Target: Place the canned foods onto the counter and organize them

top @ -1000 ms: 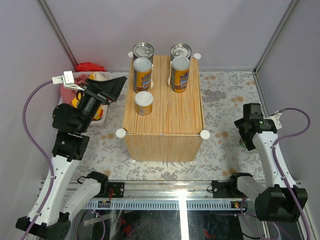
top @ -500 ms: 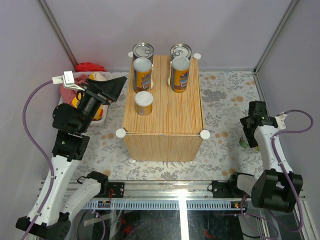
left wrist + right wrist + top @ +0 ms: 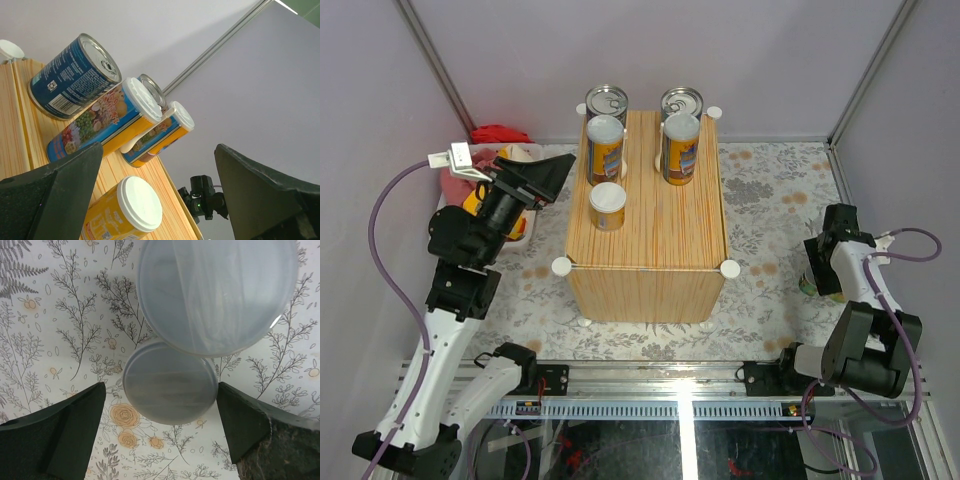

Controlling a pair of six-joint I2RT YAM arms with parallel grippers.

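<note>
On the counter you already have five cans. Two blue cans stand at the far edge, two tall orange cans just before them, and one short can stands alone nearer to you, left of the middle. They are upright and in pairs, so I think rows are the order you are building, and the short can has no partner yet.

Your left pincer hangs wide open beside the left side of the counter and holds nothing; it only faces the rows. Your right pincer points down at a slant over the mat on the right, also spread wide and empty.

Below it you see a large lid and a smaller lid, the smaller one centred in the opening. I judge this is the can to take next. The large lid overlaps it in the view, and I cannot tell if the two touch, so descend with care.
</note>
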